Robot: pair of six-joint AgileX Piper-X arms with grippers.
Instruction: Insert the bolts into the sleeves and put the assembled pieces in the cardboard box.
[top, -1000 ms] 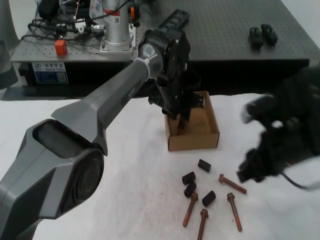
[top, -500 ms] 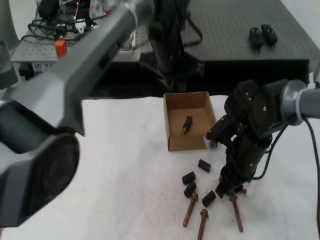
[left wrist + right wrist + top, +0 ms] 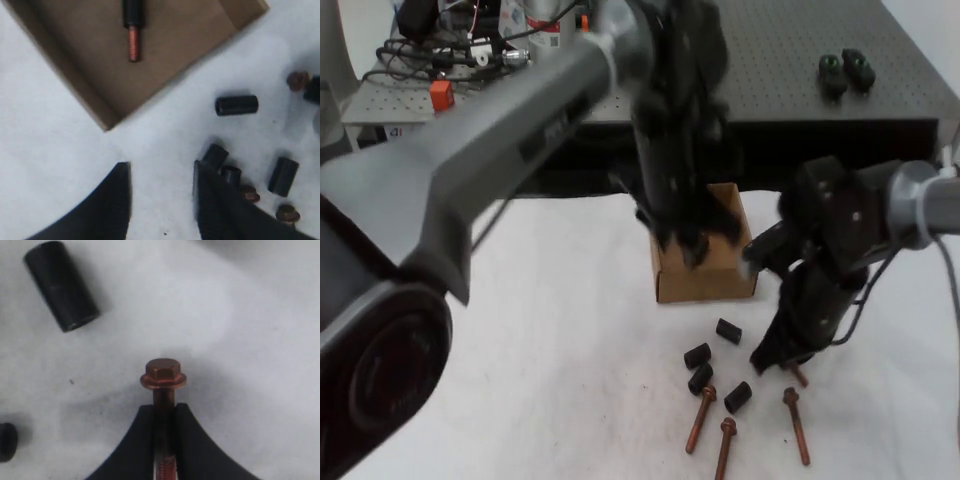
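Jaws on the right arm (image 3: 840,240) pinch a bolt (image 3: 163,374) by its shank (head exposed); jaws on the left arm (image 3: 520,130) — spread, empty — hang near the cardboard box (image 3: 75,75), one assembled piece (image 3: 134,25) inside.

The left arm (image 3: 500,150) is a smooth grey shell, ending nearest the camera in a dark-rimmed joint cap (image 3: 380,370). Its wrist section is black. The left hand (image 3: 161,167) has two matt black fingers (image 3: 110,210) with curved inner edges. The right arm (image 3: 925,205) is grey, with a paler band where it meets a black wrist housing (image 3: 835,225). A thin black cable (image 3: 863,300) loops beside that housing. The right hand (image 3: 164,412) has two black fingers (image 3: 132,450) that taper to narrow tips.
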